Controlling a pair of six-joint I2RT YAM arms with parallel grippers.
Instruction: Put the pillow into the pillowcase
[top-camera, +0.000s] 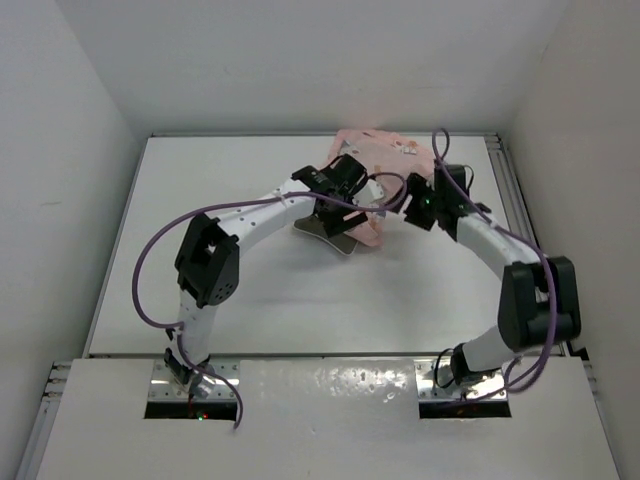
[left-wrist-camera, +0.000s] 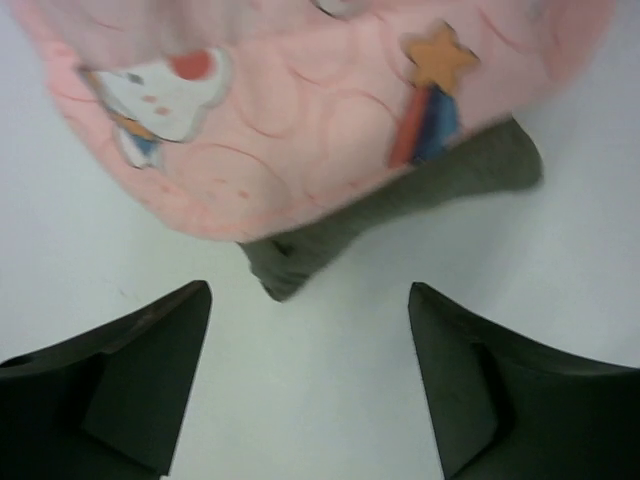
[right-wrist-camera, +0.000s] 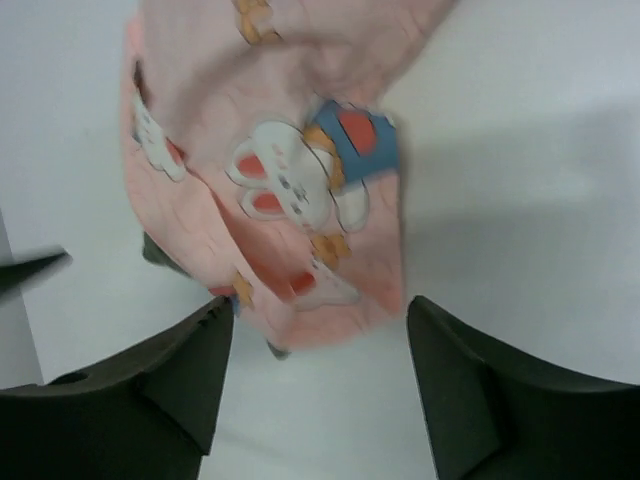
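the pillowcase lies bunched toward the far right part of the white table, and both arms reach in to it, the left arm from the left and the right arm from the right. in the top view a pale-edged corner of the pillow pokes out from under the pink cloth on its near left side, flat on the table.

the left gripper hangs over bare table just short of the cloth. its 2 dark fingers stand wide apart with nothing between them. ahead of them the pink fabric, printed with a white cartoon figure and an orange star, covers most of the olive-brown pillow; only a dull green strip and 1 corner show below the hem, and the corner points at the gap between the fingers without touching either.

the right gripper is also spread wide and holds nothing. the rounded lower end of the pillowcase, with a white rabbit figure on it, reaches down into the space between its fingers. the cloth edge comes very close to the left-hand fingertip in that view, but contact cannot be told. small dark bits of the pillow peep out at the cloth's left and bottom edges there.
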